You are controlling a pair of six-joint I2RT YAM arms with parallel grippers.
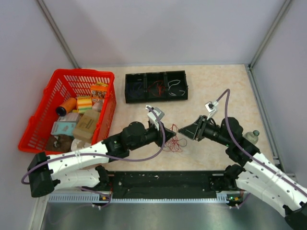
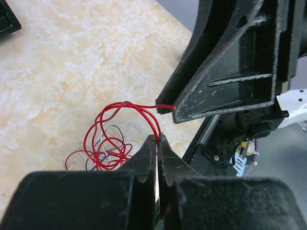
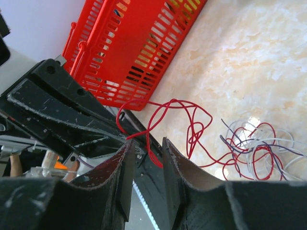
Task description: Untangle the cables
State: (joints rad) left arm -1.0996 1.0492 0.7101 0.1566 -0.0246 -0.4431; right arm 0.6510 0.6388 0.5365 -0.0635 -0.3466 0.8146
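Much is left: the cables (image 3: 254, 148) lie knotted on the bench (image 2: 72, 62), left gripper (image 2: 157, 139) jaws pinching a red strand (image 2: 129, 108), right gripper (image 3: 146, 158) jaws spread around it.

A small messy pile of cables (image 1: 175, 143) lies in the middle of the table (image 1: 216, 86). The left gripper (image 1: 170, 136) points at it from 8 o'clock. The right gripper (image 1: 183, 133) points from 4 o'clock. A red basket (image 1: 36, 125) sits at 9 o'clock and a black tray (image 1: 156, 98) at 12 o'clock.

White arms (image 1: 79, 159), black joints (image 1: 136, 134), purple wiring (image 1: 226, 112)
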